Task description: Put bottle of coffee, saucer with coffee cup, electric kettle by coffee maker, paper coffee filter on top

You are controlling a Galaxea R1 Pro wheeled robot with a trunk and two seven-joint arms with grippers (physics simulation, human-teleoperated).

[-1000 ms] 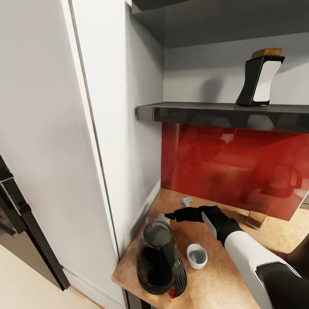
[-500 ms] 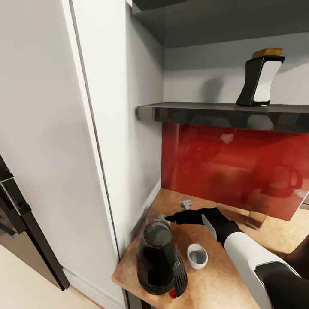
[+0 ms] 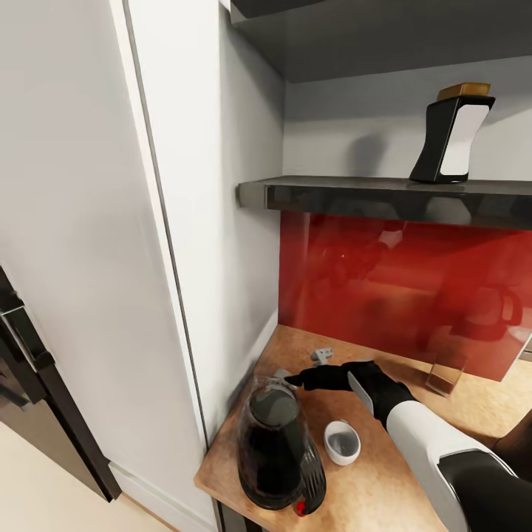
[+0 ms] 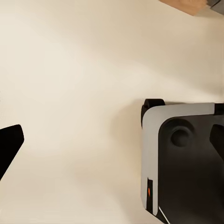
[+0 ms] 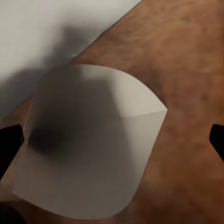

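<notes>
The right gripper (image 3: 295,380) reaches low over the wooden surface (image 3: 384,473) toward the corner beside the white wall panel (image 3: 222,222), just behind the electric kettle (image 3: 277,447), because the paper coffee filter (image 5: 91,144) lies flat there and, I think, it must be picked up for the coffee maker. In the right wrist view the jaws stand wide open, one on each side of the filter, and hold nothing; whether they touch it I cannot tell. The coffee cup (image 3: 342,442) stands just beside the kettle. The bottle of coffee (image 3: 453,137) waits on the kitchen shelf (image 3: 369,196). About the left jaws I cannot tell.
</notes>
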